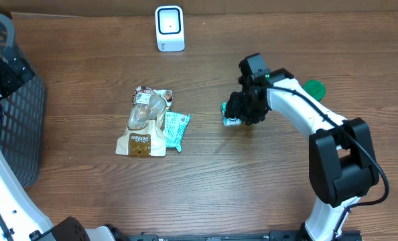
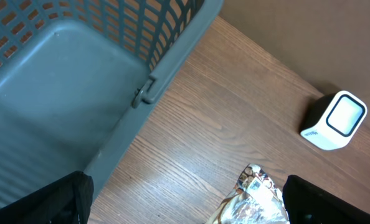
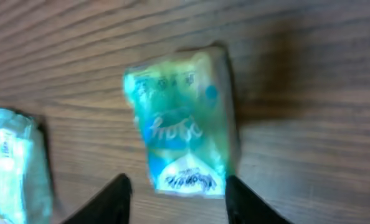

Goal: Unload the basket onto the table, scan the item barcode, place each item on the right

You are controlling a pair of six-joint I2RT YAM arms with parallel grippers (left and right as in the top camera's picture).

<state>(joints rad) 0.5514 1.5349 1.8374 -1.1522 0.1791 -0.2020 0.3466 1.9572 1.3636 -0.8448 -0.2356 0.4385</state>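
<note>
A small teal packet (image 1: 230, 115) lies flat on the wooden table right of centre. My right gripper (image 1: 243, 110) hovers over it. In the right wrist view the packet (image 3: 182, 121) is blurred. Its near end sits between my right gripper's (image 3: 175, 202) two fingertips. The jaws stand apart, with bare wood showing between the left fingertip (image 3: 110, 199) and the packet. No barcode shows on it. The white scanner (image 1: 169, 28) stands at the table's back edge and also shows in the left wrist view as the scanner (image 2: 334, 120). My left gripper (image 2: 188, 205) hangs open and empty beside the basket.
A grey mesh basket (image 1: 15, 114) fills the far left. A foil snack bag (image 1: 145, 120) and a second teal packet (image 1: 175, 128) lie mid-table. That second packet's edge (image 3: 14, 162) shows left of my right fingers. A green round object (image 1: 313, 88) sits behind the right arm.
</note>
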